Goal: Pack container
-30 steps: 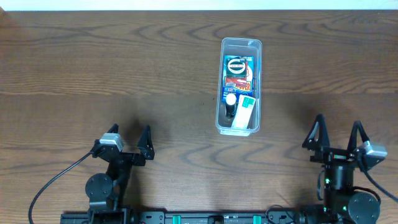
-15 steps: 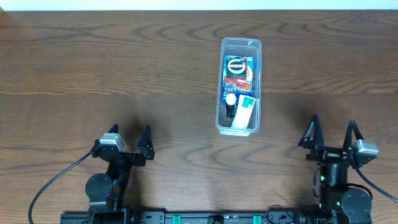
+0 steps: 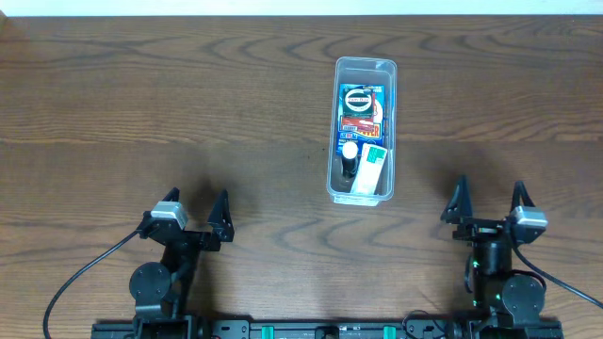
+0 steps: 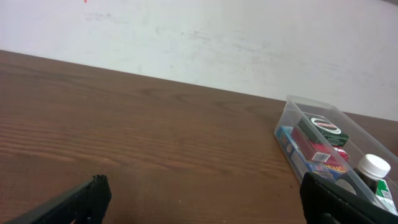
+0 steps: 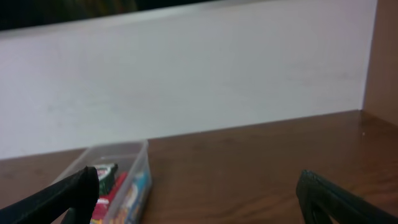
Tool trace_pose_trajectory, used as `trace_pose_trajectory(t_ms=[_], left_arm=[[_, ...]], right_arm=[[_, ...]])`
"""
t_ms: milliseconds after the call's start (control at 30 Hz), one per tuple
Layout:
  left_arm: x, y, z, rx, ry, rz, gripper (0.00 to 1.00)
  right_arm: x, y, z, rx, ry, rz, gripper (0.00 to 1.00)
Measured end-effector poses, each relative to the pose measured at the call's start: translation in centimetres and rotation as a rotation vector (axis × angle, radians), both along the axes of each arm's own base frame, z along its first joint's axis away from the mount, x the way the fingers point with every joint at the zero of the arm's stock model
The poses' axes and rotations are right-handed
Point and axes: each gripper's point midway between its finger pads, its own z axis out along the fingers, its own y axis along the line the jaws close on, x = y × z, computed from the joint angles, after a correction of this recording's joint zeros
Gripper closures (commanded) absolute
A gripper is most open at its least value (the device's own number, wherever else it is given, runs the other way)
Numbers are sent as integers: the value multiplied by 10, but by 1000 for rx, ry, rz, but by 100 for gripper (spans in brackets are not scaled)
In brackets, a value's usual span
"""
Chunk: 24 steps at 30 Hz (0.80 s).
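The clear plastic container (image 3: 364,71) stands on the wooden table right of centre, long side running front to back. It holds a green box on a blue and red packet, a small white-capped bottle and a white and green box. It shows at the right of the left wrist view (image 4: 292,107) and low left in the right wrist view (image 5: 138,157). My left gripper (image 3: 195,209) is open and empty near the front left. My right gripper (image 3: 488,199) is open and empty near the front right, apart from the container.
The brown wooden table (image 3: 170,113) spans the view. A white wall (image 4: 205,43) stands behind its far edge. The arm bases and a black cable (image 3: 75,282) sit at the front edge.
The right arm has shifted to the left and down. The left arm and the container have not moved.
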Motion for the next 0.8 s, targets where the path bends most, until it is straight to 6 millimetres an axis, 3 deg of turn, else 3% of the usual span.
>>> trace_pose_trajectory(t_ms=[533,800], left_arm=[[0,0,0,0,0,0,2],[0,0,0,0,0,0,2]], right_arm=[[3,0,-14,-36,18,-3,1],[4,0,-53,-54,174,0,1]])
